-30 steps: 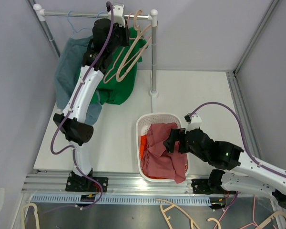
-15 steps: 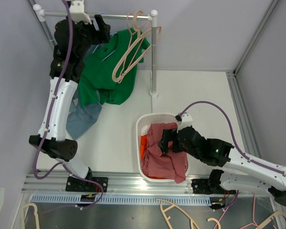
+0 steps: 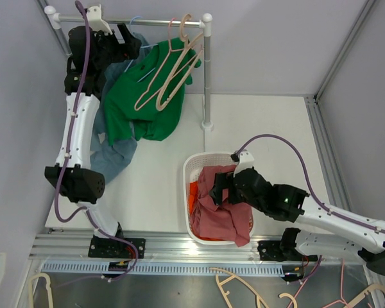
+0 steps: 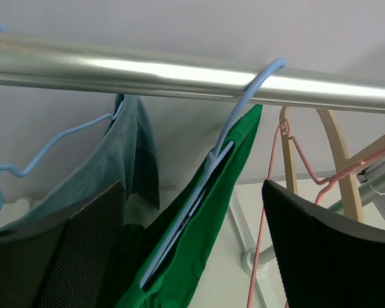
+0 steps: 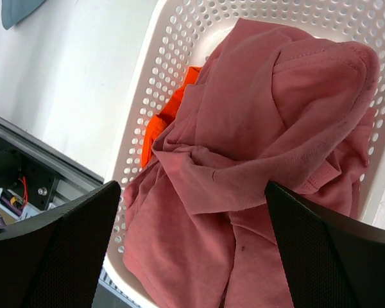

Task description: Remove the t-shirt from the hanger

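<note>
The left arm (image 3: 77, 131) stands tall, its forearm raised to the rail (image 4: 115, 67) and its wrist facing the green t-shirt (image 3: 131, 109). Its jaws are wide apart and hold nothing. The t-shirt hangs on a blue hanger (image 4: 240, 106) hooked over the rail, between a teal shirt (image 4: 128, 160) and bare hangers (image 3: 170, 77). The right arm (image 3: 337, 218) reaches low over the basket (image 3: 191, 168), jaws apart above a pink shirt (image 5: 256, 147).
</note>
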You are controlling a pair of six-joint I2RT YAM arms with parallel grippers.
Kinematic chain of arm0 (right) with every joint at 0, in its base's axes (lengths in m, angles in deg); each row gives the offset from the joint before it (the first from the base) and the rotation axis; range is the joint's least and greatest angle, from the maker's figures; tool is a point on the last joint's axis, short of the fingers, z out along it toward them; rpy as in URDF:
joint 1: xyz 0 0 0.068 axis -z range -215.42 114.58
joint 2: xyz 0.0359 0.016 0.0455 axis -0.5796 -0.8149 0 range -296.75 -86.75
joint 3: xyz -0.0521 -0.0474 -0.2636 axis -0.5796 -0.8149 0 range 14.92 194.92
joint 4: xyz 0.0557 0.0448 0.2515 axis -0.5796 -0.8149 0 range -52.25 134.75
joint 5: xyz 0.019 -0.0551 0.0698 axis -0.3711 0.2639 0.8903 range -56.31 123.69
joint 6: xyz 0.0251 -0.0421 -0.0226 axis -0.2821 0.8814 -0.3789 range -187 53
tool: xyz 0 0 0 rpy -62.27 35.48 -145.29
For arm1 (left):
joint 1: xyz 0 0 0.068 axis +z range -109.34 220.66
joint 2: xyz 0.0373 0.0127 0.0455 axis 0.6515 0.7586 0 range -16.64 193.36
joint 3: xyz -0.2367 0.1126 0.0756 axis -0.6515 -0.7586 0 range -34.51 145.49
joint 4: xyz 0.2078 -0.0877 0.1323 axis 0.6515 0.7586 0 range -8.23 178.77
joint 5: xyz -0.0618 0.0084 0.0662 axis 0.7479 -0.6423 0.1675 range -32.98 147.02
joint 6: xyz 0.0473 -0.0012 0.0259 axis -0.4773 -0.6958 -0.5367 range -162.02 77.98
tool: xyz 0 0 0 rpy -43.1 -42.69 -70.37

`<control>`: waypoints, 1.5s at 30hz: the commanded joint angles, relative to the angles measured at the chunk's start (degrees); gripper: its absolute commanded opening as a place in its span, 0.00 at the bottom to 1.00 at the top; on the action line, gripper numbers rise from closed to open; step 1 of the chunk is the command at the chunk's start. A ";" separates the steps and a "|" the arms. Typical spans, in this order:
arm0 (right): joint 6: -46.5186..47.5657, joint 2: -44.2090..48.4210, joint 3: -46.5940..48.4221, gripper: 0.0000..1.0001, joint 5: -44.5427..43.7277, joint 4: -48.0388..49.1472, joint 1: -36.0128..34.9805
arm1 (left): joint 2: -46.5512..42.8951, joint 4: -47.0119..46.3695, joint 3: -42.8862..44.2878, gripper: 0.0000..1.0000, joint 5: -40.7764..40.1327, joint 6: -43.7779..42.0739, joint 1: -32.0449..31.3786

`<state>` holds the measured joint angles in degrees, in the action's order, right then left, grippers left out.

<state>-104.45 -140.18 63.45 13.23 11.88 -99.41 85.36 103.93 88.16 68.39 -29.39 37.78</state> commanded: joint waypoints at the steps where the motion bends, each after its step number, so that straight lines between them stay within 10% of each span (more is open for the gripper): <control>1: 0.71 -0.71 2.62 1.00 0.25 2.01 0.53 | 2.94 0.52 5.37 0.92 4.35 2.67 0.94; 11: 0.62 -0.80 1.65 0.99 0.69 2.28 1.93 | 9.71 1.67 10.57 0.75 6.02 5.66 1.12; 21: 0.98 -1.33 0.77 0.99 2.36 3.59 2.99 | 9.89 1.93 11.88 0.01 6.81 5.92 1.03; 36: 2.64 0.69 -0.54 0.99 4.21 5.44 2.99 | -1.88 2.80 14.70 0.01 -0.29 4.08 -1.52; 45: 23.99 -0.35 1.38 0.99 11.93 28.33 -0.52 | -12.51 16.59 9.78 0.00 -20.83 5.92 -5.29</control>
<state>-90.70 -140.16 62.64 20.20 26.13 -97.88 78.49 118.57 98.61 57.64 -24.54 34.26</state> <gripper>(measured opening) 0.993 0.022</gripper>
